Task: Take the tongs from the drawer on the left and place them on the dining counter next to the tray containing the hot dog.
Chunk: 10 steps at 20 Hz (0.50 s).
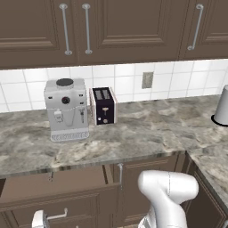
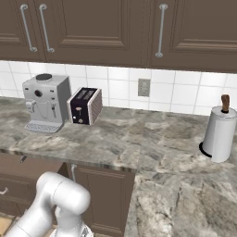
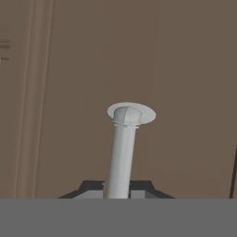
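Observation:
The dark brown drawer [image 1: 58, 189] under the counter stands pulled partly out, its inside in shadow. At its front, low in the left base view, my gripper [image 1: 40, 219] is at the silver bar handle [image 1: 58, 216]. The hand view looks along that handle [image 3: 122, 152] to its round mount on the brown drawer front [image 3: 185, 92]. My gripper [image 3: 121, 190] is shut on the bar, a dark fingertip on each side. A tiny silver utensil [image 1: 51, 177] shows in the drawer. The dining counter, tray and hot dog are out of view.
On the marbled counter [image 1: 147, 133] with the tiled backsplash stand a grey coffee machine [image 1: 66, 109], a dark toaster [image 1: 103, 106] and a paper towel roll [image 2: 219, 134]. Upper cabinets [image 1: 129, 26] hang above. A cabinet door [image 1: 142, 171] sits right of the drawer.

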### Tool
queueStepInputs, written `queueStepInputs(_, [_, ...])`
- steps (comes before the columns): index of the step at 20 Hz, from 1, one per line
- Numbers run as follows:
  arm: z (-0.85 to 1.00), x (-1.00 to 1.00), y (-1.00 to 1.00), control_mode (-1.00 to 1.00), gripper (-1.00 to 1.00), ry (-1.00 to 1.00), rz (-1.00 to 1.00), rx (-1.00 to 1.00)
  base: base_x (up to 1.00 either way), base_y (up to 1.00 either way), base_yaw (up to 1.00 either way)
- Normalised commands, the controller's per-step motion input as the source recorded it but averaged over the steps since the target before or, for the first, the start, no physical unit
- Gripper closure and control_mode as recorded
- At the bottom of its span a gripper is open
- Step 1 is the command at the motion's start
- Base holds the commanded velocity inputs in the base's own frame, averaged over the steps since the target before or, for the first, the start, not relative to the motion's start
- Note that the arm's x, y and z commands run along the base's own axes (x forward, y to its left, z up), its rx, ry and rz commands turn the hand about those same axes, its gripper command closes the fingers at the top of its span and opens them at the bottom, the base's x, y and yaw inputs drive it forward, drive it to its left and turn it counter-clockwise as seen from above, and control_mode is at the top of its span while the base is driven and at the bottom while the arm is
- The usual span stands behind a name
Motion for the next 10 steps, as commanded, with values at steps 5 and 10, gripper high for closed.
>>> queueStepInputs(5, [0.0,-0.31,0.0,-1.0,1.0,0.02,0.0,0.0,0.0,0.0,0.0])
queueStepInputs(10, [0.0,-0.22,0.0,-1.0,1.0,0.01,0.0,0.0,0.0,0.0,0.0])
